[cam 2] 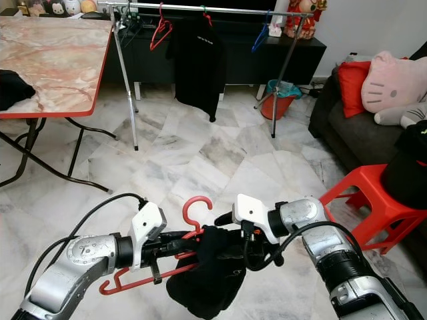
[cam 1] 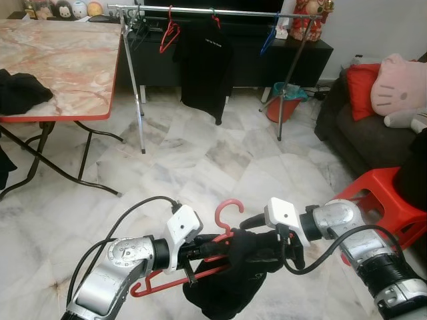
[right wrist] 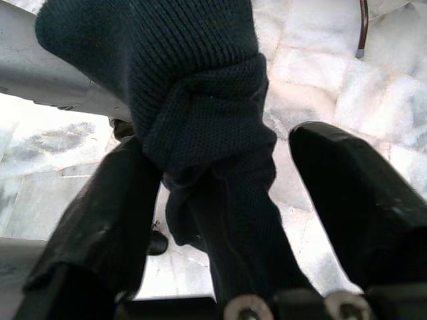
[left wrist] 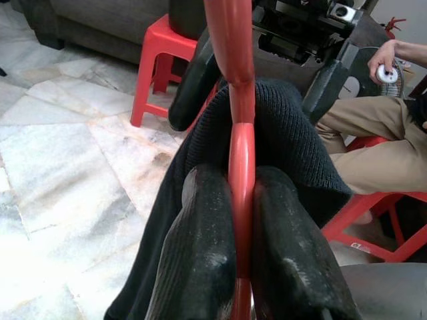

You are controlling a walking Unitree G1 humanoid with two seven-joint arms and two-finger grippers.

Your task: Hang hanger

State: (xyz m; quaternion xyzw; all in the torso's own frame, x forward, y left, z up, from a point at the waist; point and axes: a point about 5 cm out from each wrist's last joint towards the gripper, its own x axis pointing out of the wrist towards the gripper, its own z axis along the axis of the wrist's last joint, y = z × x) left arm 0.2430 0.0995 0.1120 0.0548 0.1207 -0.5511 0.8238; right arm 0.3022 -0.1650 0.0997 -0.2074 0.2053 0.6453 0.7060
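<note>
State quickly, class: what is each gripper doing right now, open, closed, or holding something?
Left gripper: closed on the red hanger.
Right gripper: open, fingers on either side of the black garment, not clamping it.

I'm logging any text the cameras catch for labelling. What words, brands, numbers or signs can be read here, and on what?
No text here can be read.
Black T-shirt on the clothes rack: a small white line of print across the chest, too small and blurred to read.
Red hanger, held in the left gripper: no marking.
Black garment between the right gripper's fingers: a small, faint light print, too small to read.
</note>
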